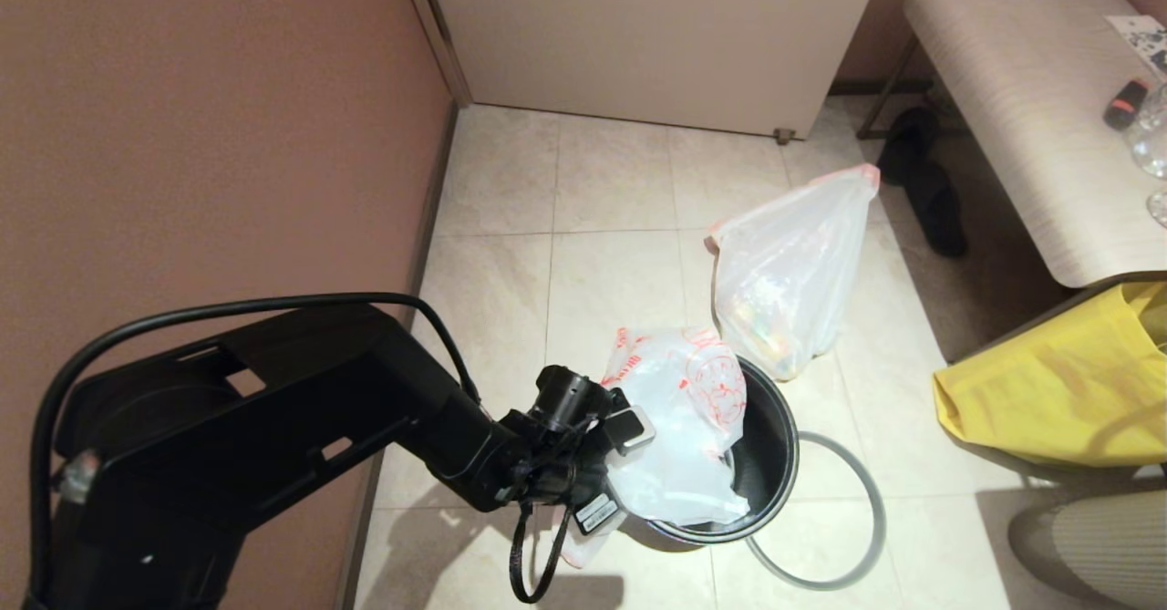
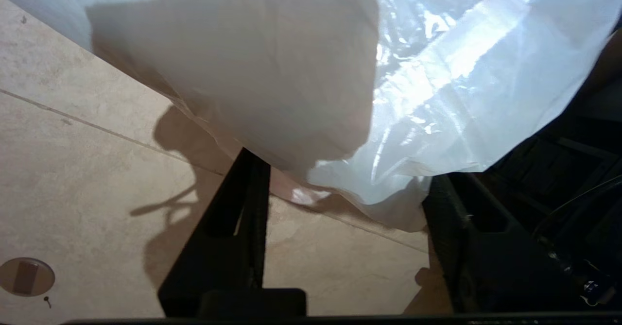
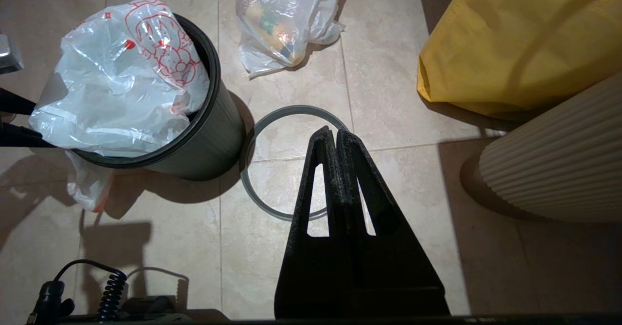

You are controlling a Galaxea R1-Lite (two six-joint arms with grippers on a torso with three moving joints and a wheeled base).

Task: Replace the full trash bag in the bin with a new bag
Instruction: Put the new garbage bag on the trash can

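The black bin (image 1: 770, 446) stands on the tiled floor. The new bag (image 1: 679, 428), white with red print, lies bunched over its left rim and hangs partly outside. My left gripper (image 2: 345, 169) is at that side of the bin, open, with the new bag's (image 2: 340, 72) lower edge hanging between its fingertips. The full trash bag (image 1: 789, 273) stands on the floor just behind the bin. The grey hoop (image 1: 866, 501) lies flat to the bin's right. In the right wrist view my right gripper (image 3: 335, 131) hovers over the hoop (image 3: 252, 135), shut on nothing.
A yellow bag (image 1: 1067, 382) sits at the right under a pale bench (image 1: 1021, 90). A ribbed white object (image 1: 1094, 537) is at the near right. Black slippers (image 1: 925, 181) lie beneath the bench. A brown wall (image 1: 182, 136) runs along the left.
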